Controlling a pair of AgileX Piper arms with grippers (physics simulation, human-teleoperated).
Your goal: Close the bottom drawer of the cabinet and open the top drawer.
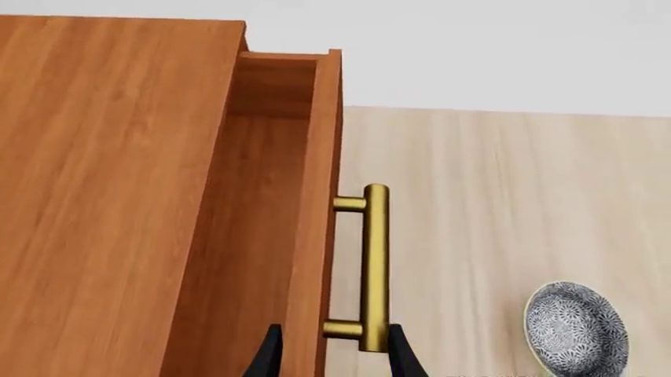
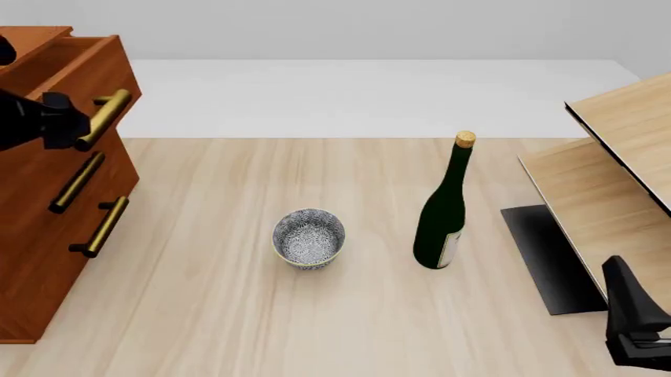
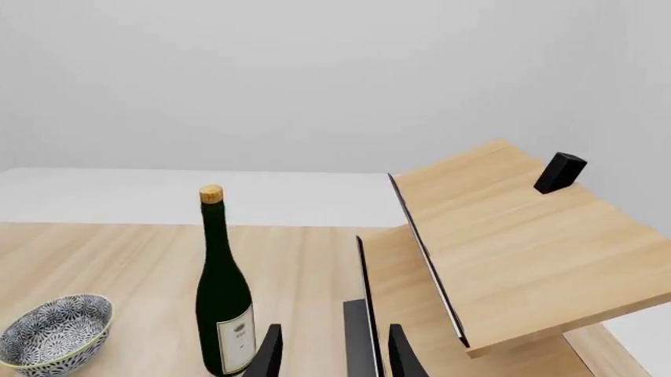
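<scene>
One reddish-brown wooden cabinet [image 2: 42, 259] with three brass-handled drawers, one patterned ceramic bowl [image 2: 308, 238], one dark green glass bottle [image 2: 445, 208], one pale wooden shelf unit [image 2: 618, 188].

Matte black arms, each pincer [image 1: 330, 353] with two tapered black fingers [image 3: 270, 349].

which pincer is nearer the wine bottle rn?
Right. The right pincer sits low at the table's near right edge, a short way right of the wine bottle. The left pincer is across the table at the top drawer handle.
</scene>
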